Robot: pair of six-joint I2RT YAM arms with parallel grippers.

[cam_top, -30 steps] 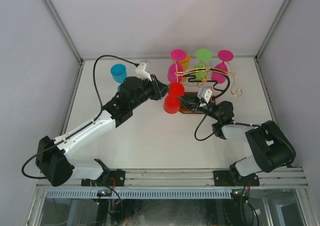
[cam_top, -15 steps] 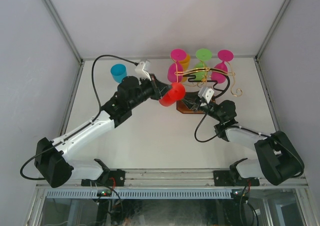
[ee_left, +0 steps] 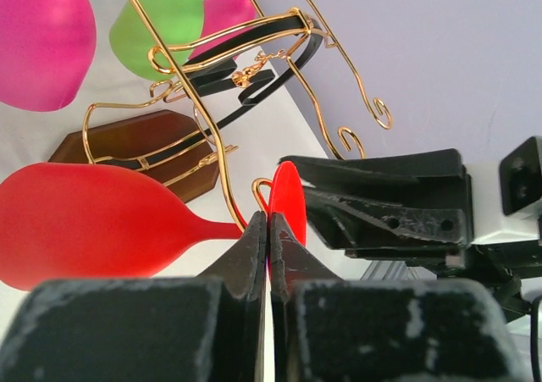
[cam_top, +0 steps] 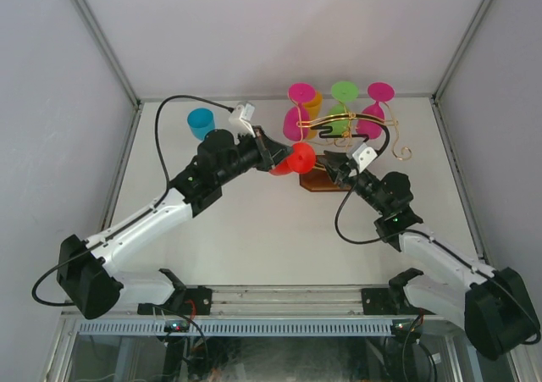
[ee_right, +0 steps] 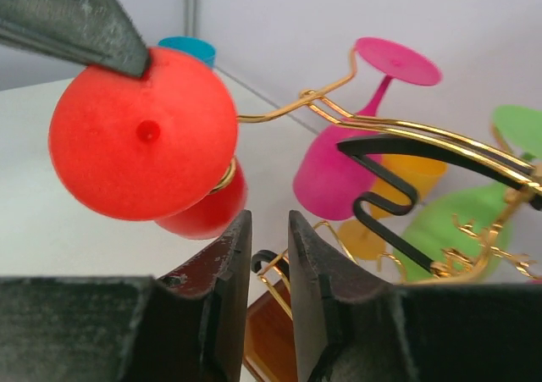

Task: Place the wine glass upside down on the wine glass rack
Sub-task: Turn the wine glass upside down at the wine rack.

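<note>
There is one red wine glass, one wine glass rack, two pink glasses, one green glass, one yellow glass and one blue cup. The rack stands by the far edge of the table, a bit right of the middle. The pink and green glasses hang on it upside down. The blue cup is near the far left corner.

The red glass has a round bowl, a thin stem and a flat round foot. It is upside down and tilted in the air at the rack's left side. A gold wire of the rack crosses its stem. The left end effector is pinched tight on the edge of the foot. The right end effector is just beside the foot, with only a narrow gap and nothing in it.
</note>
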